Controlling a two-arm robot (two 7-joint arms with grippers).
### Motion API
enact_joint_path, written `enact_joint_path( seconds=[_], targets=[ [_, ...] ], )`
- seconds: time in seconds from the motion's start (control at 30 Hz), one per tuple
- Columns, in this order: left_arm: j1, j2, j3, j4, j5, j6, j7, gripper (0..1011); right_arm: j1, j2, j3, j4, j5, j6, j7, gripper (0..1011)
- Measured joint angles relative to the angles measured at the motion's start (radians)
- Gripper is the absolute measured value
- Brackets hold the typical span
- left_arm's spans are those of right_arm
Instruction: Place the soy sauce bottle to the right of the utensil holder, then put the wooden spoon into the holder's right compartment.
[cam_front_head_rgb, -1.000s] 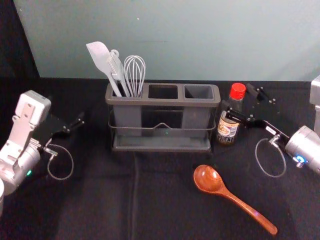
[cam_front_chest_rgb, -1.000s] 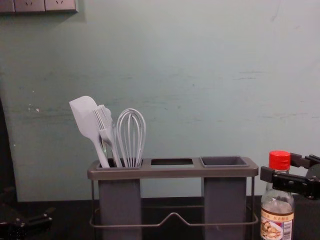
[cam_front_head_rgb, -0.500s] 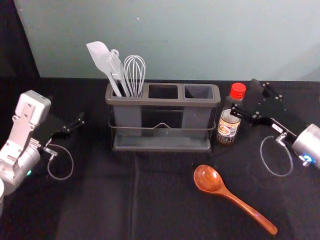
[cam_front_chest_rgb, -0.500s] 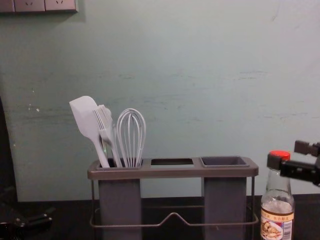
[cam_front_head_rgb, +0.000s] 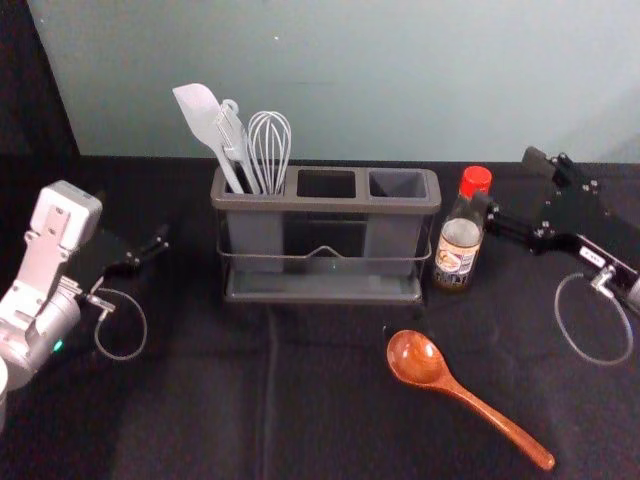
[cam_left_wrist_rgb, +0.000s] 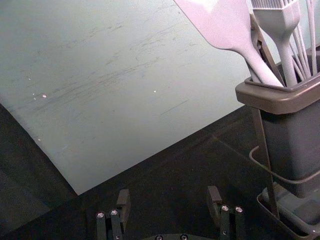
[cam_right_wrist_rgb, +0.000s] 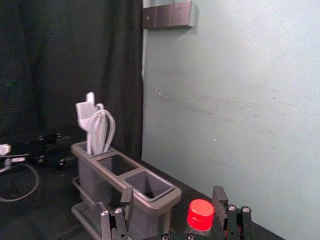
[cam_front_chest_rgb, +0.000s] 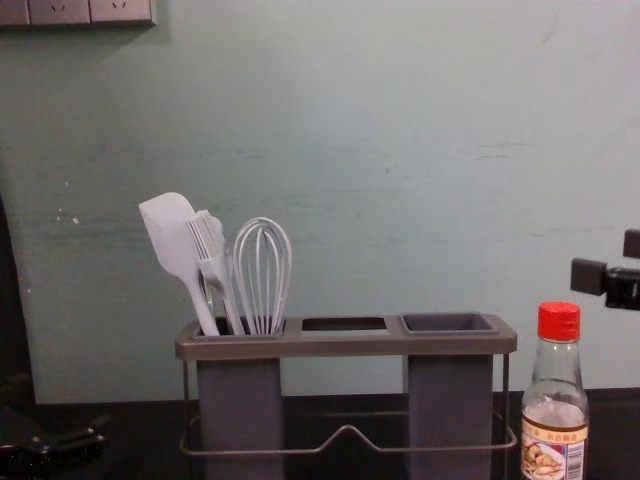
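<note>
The spoon (cam_front_head_rgb: 462, 391) lies in front of the holder (cam_front_head_rgb: 325, 204), its handle (cam_front_head_rgb: 505, 425) slanting toward the near right, so the nearer right gripper (cam_front_head_rgb: 507, 182), spread open just right of the bottle (cam_front_head_rgb: 459, 238), should come toward the robot, while the left gripper (cam_left_wrist_rgb: 169, 195) is parked, also spread, left of the holder.

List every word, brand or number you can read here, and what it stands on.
Soy sauce bottle, label band: a short row of characters, too small to quote.
Barcode on that label: any digits too small to read.
White tag by the right gripper: too small to read.
</note>
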Motion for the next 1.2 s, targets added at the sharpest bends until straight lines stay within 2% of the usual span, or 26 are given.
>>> enact_joint_path(
  seconds=[0.23, 0.3, 0.47, 0.6, 0.7, 0.73, 0.8, 0.9, 1.0, 1.03, 1.2],
  targets=[
    [0.0, 0.0, 0.0, 0.0, 0.0, 0.0, 0.0, 1005, -0.087, 0.081, 0.025, -0.17, 0.027, 0.111, -0.026, 1004],
    [0.0, 0.0, 0.0, 0.0, 0.0, 0.0, 0.0, 1005, -0.103, 0.095, 0.026, -0.196, 0.035, 0.131, -0.028, 1004],
    [0.0, 0.0, 0.0, 0.0, 0.0, 0.0, 0.0, 1005, -0.138, 0.134, 0.007, -0.258, 0.052, 0.2, -0.029, 1004],
    [0.0, 0.0, 0.0, 0.0, 0.0, 0.0, 0.0, 1005, -0.13, 0.155, -0.047, -0.268, 0.052, 0.279, -0.029, 1004],
    [0.0, 0.0, 0.0, 0.0, 0.0, 0.0, 0.0, 1005, -0.103, 0.164, -0.098, -0.259, 0.038, 0.339, -0.03, 1004],
    [0.0, 0.0, 0.0, 0.0, 0.0, 0.0, 0.0, 1005, -0.083, 0.164, -0.128, -0.246, 0.03, 0.373, -0.03, 1004],
    [0.0, 0.0, 0.0, 0.0, 0.0, 0.0, 0.0, 1005, -0.062, 0.16, -0.156, -0.227, 0.029, 0.41, -0.031, 1004],
    [0.0, 0.0, 0.0, 0.0, 0.0, 0.0, 0.0, 1005, -0.011, 0.144, -0.213, -0.182, 0.021, 0.5, -0.042, 1004],
    [0.0, 0.0, 0.0, 0.0, 0.0, 0.0, 0.0, 1005, 0.019, 0.138, -0.244, -0.158, 0.014, 0.542, -0.046, 1004],
    [0.0, 0.0, 0.0, 0.0, 0.0, 0.0, 0.0, 1005, 0.039, 0.134, -0.264, -0.141, 0.009, 0.564, -0.046, 1004],
    [0.0, 0.0, 0.0, 0.0, 0.0, 0.0, 0.0, 1005, 0.092, 0.121, -0.317, -0.096, -0.013, 0.61, -0.04, 1004]
  ],
)
